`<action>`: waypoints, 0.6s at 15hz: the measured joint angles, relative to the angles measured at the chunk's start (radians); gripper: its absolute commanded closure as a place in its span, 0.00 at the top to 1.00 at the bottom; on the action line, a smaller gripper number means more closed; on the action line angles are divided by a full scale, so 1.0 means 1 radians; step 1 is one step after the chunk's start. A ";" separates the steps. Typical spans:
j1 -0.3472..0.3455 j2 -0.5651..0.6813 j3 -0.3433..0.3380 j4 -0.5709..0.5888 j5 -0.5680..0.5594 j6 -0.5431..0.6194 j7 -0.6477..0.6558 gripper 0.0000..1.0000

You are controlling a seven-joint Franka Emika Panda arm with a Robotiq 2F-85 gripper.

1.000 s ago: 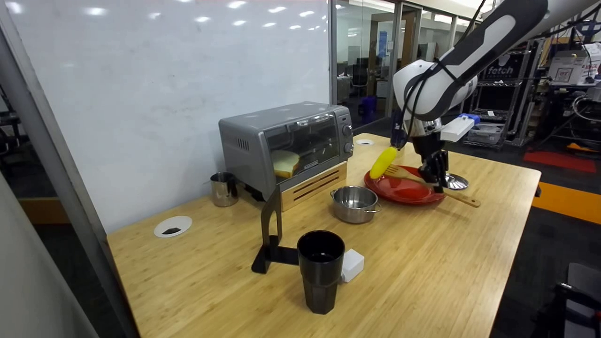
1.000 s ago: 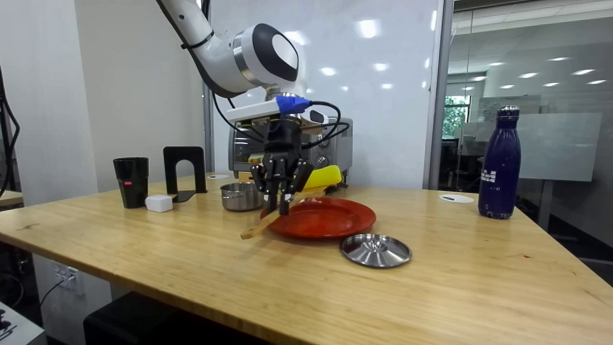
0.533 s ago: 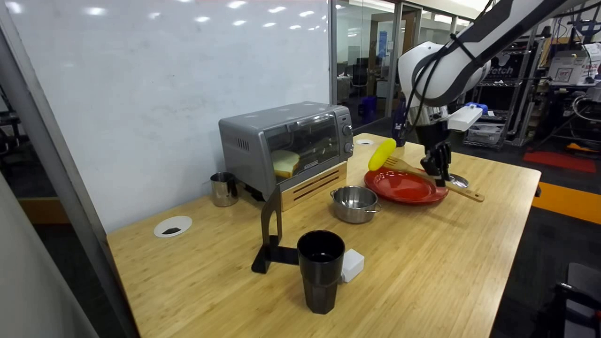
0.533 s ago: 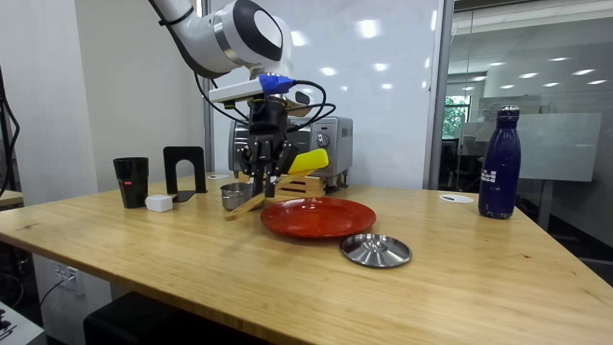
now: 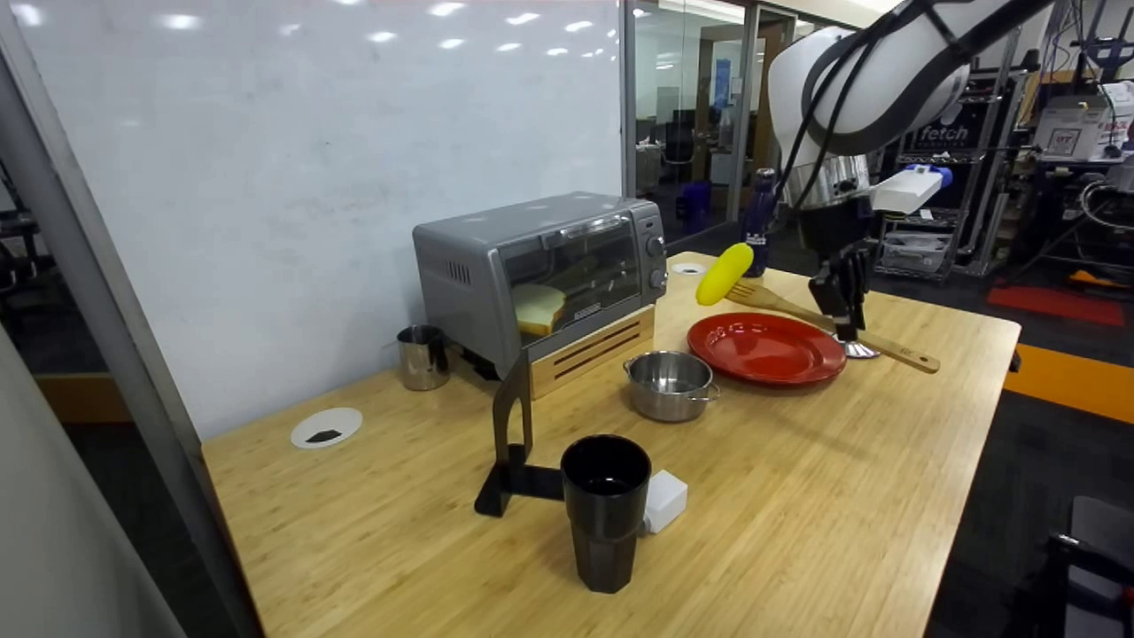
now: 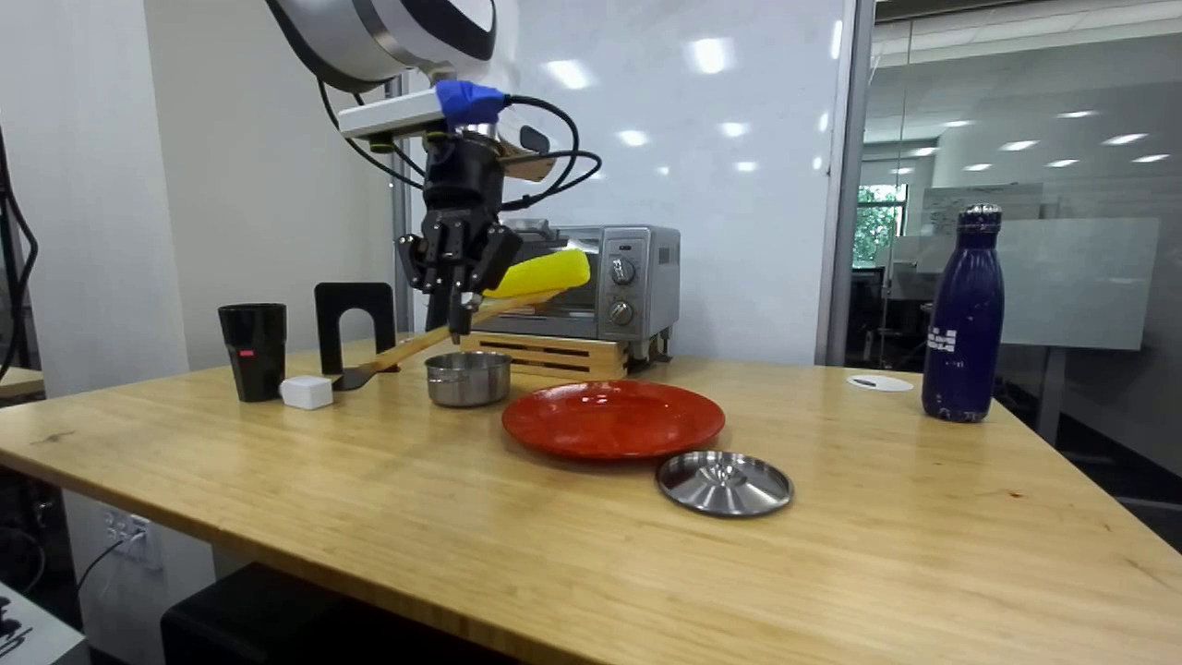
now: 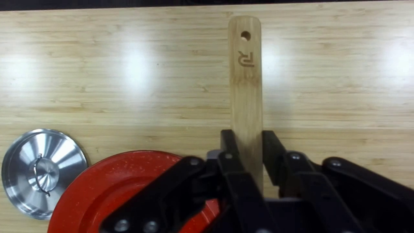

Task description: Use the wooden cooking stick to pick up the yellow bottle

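Claw (image 7: 247,139), one: fingers drawn in against both edges of the wooden cooking stick (image 7: 246,97), gap no wider than its handle. Yellow bottle (image 5: 725,274), one: touching the stick's slotted far end, seemingly atop it, raised above the worktop (image 6: 646,573); exact support cannot be told. Recent change: over the past second claw, stick and bottle rose together and moved aside from the red plate (image 6: 614,420), toward the side of the steel pot (image 6: 468,383). Bearing on task: pick-up judged all but achieved, bottle travelling with stick. Caution: likely only balanced; a tilt or jerk could roll it off.
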 measured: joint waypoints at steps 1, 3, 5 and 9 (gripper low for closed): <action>0.006 -0.023 0.003 -0.012 0.009 -0.011 0.000 0.06; 0.019 -0.068 0.011 -0.034 0.027 -0.033 0.000 0.06; 0.031 -0.107 0.018 -0.054 0.047 -0.054 0.000 0.06; 0.059 -0.172 0.027 -0.075 0.093 -0.118 0.000 0.06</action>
